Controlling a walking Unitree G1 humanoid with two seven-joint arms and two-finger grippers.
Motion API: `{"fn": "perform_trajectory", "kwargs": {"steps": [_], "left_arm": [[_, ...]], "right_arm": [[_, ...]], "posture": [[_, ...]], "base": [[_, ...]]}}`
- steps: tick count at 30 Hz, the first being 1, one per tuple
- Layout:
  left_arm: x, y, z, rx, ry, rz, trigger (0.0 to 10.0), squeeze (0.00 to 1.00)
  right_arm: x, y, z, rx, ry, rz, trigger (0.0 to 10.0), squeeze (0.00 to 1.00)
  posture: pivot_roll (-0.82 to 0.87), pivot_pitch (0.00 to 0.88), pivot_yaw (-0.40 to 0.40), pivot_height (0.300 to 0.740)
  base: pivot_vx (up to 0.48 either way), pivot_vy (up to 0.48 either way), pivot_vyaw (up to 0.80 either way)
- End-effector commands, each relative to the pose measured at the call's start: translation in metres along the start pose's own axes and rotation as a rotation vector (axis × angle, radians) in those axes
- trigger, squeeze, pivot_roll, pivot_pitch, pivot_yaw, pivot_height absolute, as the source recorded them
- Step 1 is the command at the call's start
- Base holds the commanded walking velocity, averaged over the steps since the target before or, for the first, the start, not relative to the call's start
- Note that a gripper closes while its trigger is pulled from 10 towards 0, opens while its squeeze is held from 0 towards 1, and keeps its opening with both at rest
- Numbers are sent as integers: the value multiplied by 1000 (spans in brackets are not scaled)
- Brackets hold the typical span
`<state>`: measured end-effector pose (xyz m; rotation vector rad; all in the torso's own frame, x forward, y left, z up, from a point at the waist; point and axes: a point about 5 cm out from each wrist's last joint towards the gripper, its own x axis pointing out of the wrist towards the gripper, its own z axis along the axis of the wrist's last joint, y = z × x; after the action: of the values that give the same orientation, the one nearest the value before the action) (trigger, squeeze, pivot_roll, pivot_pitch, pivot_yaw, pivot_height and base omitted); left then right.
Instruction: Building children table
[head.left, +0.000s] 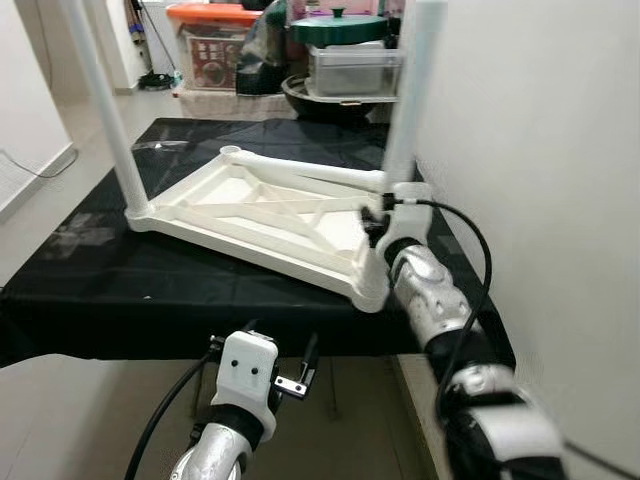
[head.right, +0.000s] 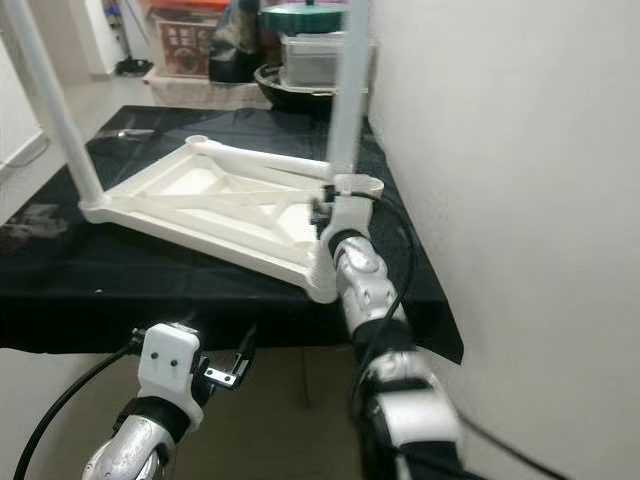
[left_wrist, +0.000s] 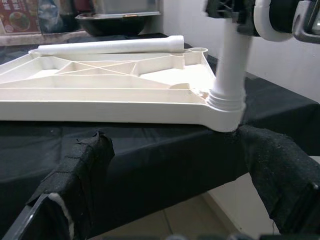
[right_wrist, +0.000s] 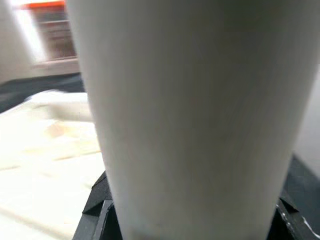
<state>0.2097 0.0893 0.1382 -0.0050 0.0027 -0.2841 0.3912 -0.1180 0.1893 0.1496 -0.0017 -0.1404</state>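
1. The white tabletop is lying upside down on the black-covered surface, its near right corner reaching the surface's front edge
2. The right gripper is clamping the upright leg low down, just above that corner's socket; another leg is standing at the left corner, and a loose leg is lying across the tabletop
3. The left gripper is held open and empty in front of the surface's front edge
4. The plastic is looking light, stiff and smooth, so likely slippery; gripping a leg low near its socket is probably giving the best control
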Motion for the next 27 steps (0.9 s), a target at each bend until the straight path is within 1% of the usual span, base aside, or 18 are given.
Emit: {"fn": "perform_trajectory", "kwargs": {"steps": [1, 3, 4, 5, 6, 7, 8, 11, 12, 14, 15, 16, 21, 22, 24, 25, 26, 27], "left_arm": [[-1, 1, -2, 11, 5, -6, 10000, 0], [-1, 1, -2, 13, 4, -7, 10000, 0], [-1, 1, -2, 13, 4, -7, 10000, 0], [-1, 0, -2, 15, 2, -8, 10000, 0], [-1, 0, -2, 15, 2, -8, 10000, 0], [-1, 0, -2, 15, 2, -8, 10000, 0], [-1, -1, -2, 14, 3, -10, 10000, 0], [-1, -2, -2, 13, 3, -11, 10000, 0], [0, -2, -2, 13, 4, -12, 10000, 0], [0, -2, -2, 12, 4, -12, 10000, 0], [0, -2, -1, 11, 4, -12, 10000, 0], [0, -2, -1, 11, 4, -12, 10000, 0], [0, -2, 0, 8, 3, -14, 10000, 0], [-1, -3, 1, 9, 1, -15, 10000, 0], [-1, -3, 1, 9, 1, -15, 10000, 0], [-1, -4, 2, 8, 0, -16, 10000, 0], [-1, -4, 2, 8, 0, -16, 10000, 0], [-2, -5, 3, 8, -1, -17, 10000, 0]], "right_arm": [[-8, -22, -33, 106, 152, -202, 0, 0], [-14, -6, -33, 170, 137, -287, 0, 0], [-14, -6, -33, 170, 137, -287, 0, 0], [-16, 10, -31, 213, 126, -294, 0, 0], [-15, 19, -29, 219, 117, -237, 5647, 0], [-15, 19, -29, 219, 117, -237, 5647, 0], [-14, 29, -25, 217, 94, -144, 10000, 0], [-14, 34, -23, 214, 77, -104, 10000, 0], [-13, 37, -17, 186, 40, -24, 10000, 1000], [-13, 38, -16, 178, 30, -4, 10000, 1000], [-12, 37, -9, 175, 1, 54, 10000, 0], [-12, 37, -9, 175, 1, 54, 10000, 0], [-6, 29, 1, 192, -51, 208, 10000, 0], [-3, 26, 5, 173, -56, 299, 10000, 0], [-3, 26, 5, 173, -56, 299, 10000, 0], [0, 23, 9, 154, -62, 383, 10000, 0], [0, 23, 9, 154, -62, 383, 10000, 0], [3, 21, 14, 115, -62, 475, 10000, 0]], "posture": [[109, 53, -27, 740], [112, 58, -28, 740], [112, 58, -28, 740], [117, 60, -28, 740], [120, 65, -30, 740], [120, 65, -30, 740], [121, 70, -29, 740], [121, 70, -30, 740], [120, 70, -31, 740], [120, 70, -31, 740], [112, 85, -30, 740], [112, 85, -30, 740], [109, 94, -30, 740], [110, 109, -30, 740], [110, 109, -30, 740], [110, 122, -30, 740], [110, 122, -30, 740], [109, 133, -33, 740]], "base": [[0, 0, 0], [0, 0, 0], [0, 0, 0], [0, 0, 0], [0, 0, 0], [0, 0, 0], [0, 0, 0], [0, 0, 0], [0, 0, 0], [0, 0, 0], [0, 0, 0], [0, 0, 0], [0, 0, 0], [0, 0, 0], [0, 0, 0], [0, 0, 0], [0, 0, 0], [0, 0, 0]]}}
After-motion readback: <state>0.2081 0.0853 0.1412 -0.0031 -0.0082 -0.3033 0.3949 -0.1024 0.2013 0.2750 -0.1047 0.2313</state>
